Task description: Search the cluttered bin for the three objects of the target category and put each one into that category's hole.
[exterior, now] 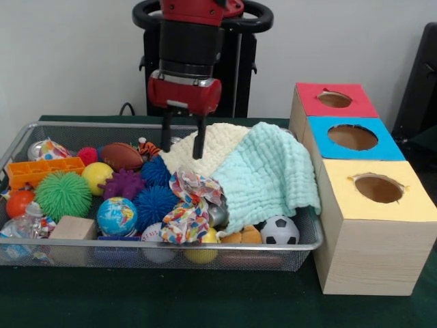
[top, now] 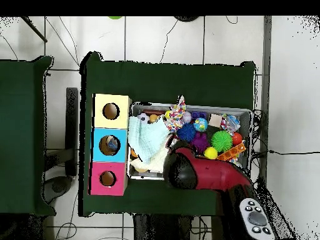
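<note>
Hovering with its two fingers apart, the pincer (exterior: 183, 143) hangs over the cream cloth (exterior: 205, 145) in the wire bin (exterior: 311, 240); three holes top the box row (exterior: 369, 256): red, blue, yellow.

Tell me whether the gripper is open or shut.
Open. In the front view the gripper hangs over the cream cloth with its two black fingers set apart, nothing between them.
</note>
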You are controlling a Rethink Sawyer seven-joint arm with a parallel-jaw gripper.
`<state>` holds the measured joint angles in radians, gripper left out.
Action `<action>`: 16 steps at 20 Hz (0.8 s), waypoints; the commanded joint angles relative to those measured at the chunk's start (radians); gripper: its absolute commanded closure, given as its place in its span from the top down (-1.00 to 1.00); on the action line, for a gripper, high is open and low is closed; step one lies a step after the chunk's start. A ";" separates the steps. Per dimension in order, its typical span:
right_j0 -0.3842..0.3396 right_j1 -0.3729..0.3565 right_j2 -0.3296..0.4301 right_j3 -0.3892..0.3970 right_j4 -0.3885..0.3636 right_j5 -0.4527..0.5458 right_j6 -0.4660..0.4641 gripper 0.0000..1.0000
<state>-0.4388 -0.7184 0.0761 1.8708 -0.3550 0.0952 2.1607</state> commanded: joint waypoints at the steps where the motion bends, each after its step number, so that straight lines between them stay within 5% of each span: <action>1: -0.129 0.085 0.166 -0.157 -0.153 0.015 -0.179 1.00; 8: -0.275 0.139 0.297 -0.210 -0.281 0.063 -0.237 1.00; 16: -0.214 0.075 0.270 -0.157 -0.331 0.092 -0.144 1.00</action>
<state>-0.6910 -0.6344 0.2332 1.7503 -0.6069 0.0956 2.1607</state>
